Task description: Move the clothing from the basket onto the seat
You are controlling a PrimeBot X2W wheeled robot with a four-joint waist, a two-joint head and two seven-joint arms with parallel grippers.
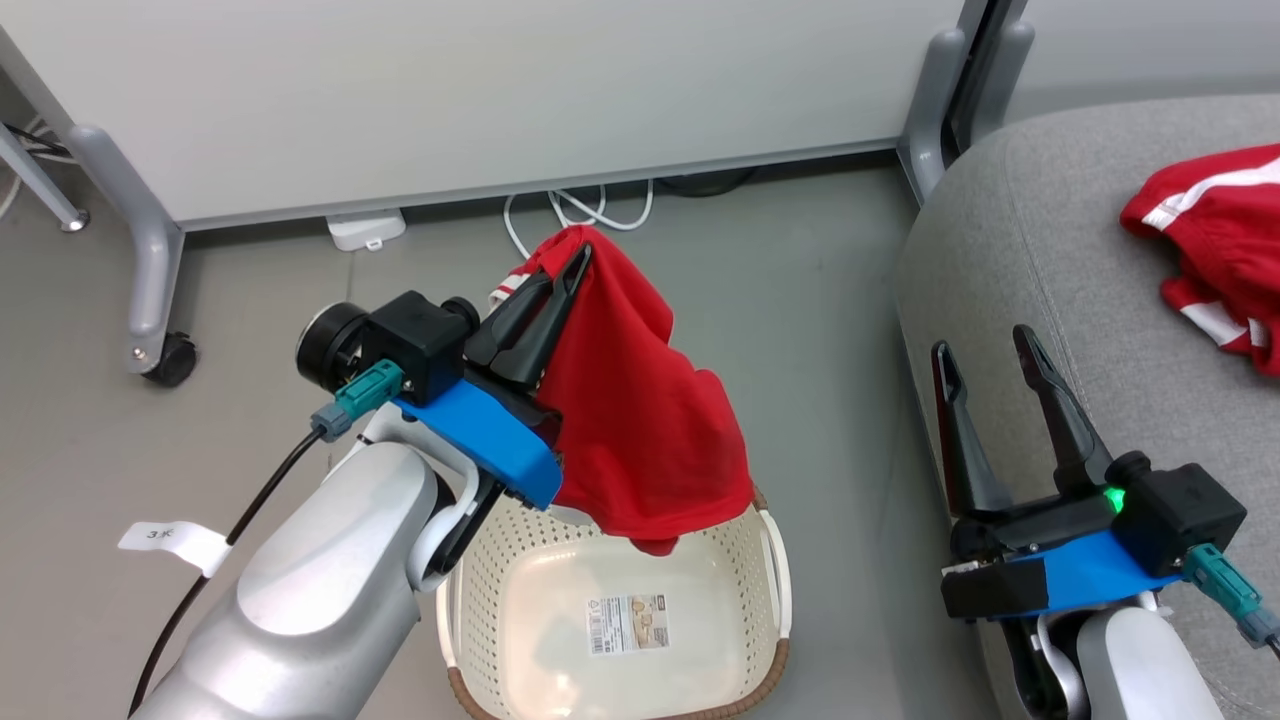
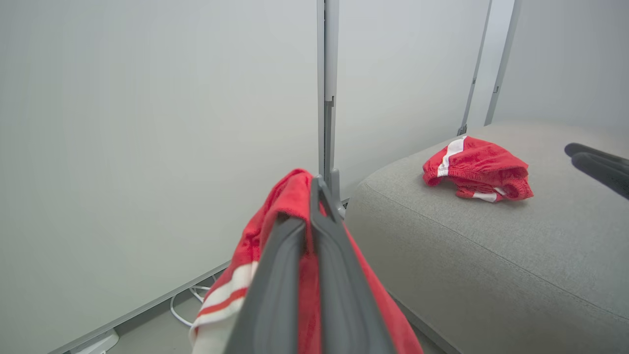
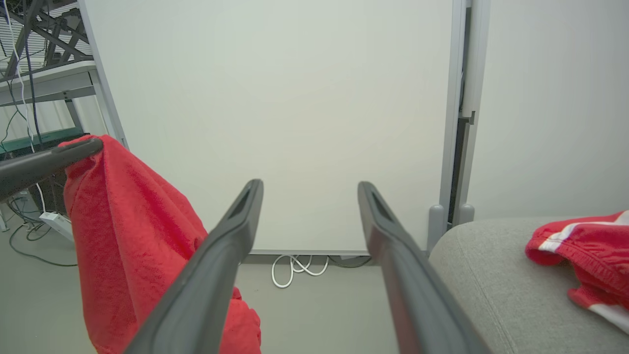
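In the head view the left gripper [image 1: 572, 268] is raised above the far left side of the basket [image 1: 560, 610]. Its two dark fingers are pressed together on a bunched fold of one red garment [image 1: 640, 420]. The cloth hangs from that pinch in a long drape, and its lowest corner dangles just over the basket's far rim; whether it brushes the rim cannot be told. Below it, the basket's pale floor lies bare but for a barcode sticker [image 1: 627, 623], so no clothing seems left inside. To the right of the basket, the right gripper [image 1: 983, 343] hovers with its fingers spread wide and nothing between them, at the near edge of the seat [image 1: 1050, 250]. Farther right of the basket, the other red garment [image 1: 1215, 240], with its white stripes, lies crumpled on the grey cushion, apart from both grippers. By this showing the task looks more than half done: one piece is delivered and the last is lifted out. What remains is probably to carry the held piece rightward from above the basket to the cushion, lower it there, and let it go.
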